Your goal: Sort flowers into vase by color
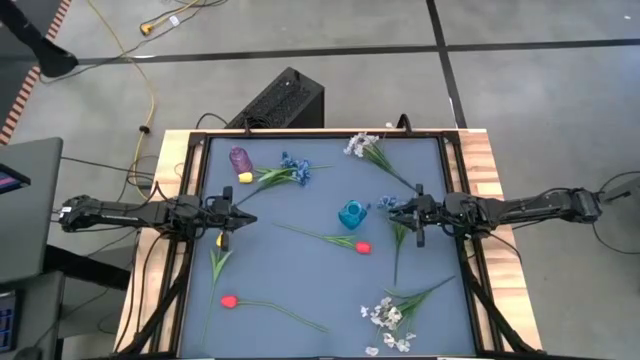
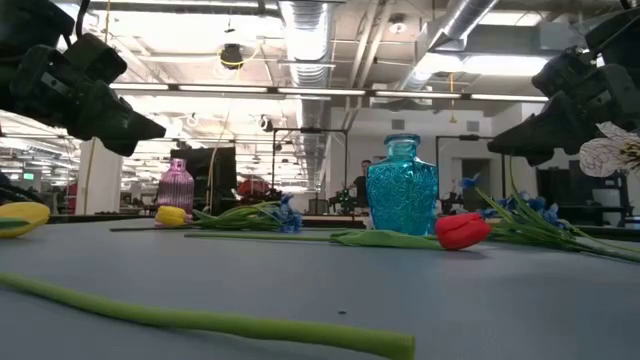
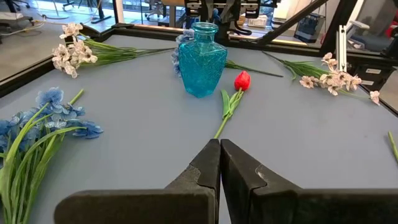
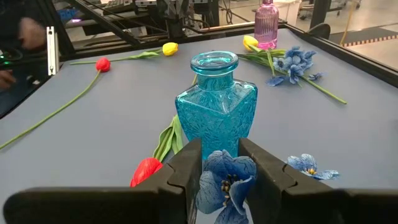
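Observation:
A blue glass vase stands mid-table, and a small pink vase stands on the far left. Flowers lie flat on the mat: red tulips, yellow buds, blue sprigs, and white bunches. My left gripper is shut and hovers left of the blue vase. My right gripper is open and raised over the blue sprig's blossom, just right of the blue vase.
A raised black frame borders the mat on all sides. Wooden table edges show beyond it. A long green tulip stem lies across the near part of the mat. Bare mat lies between the vases and near the near edge's middle.

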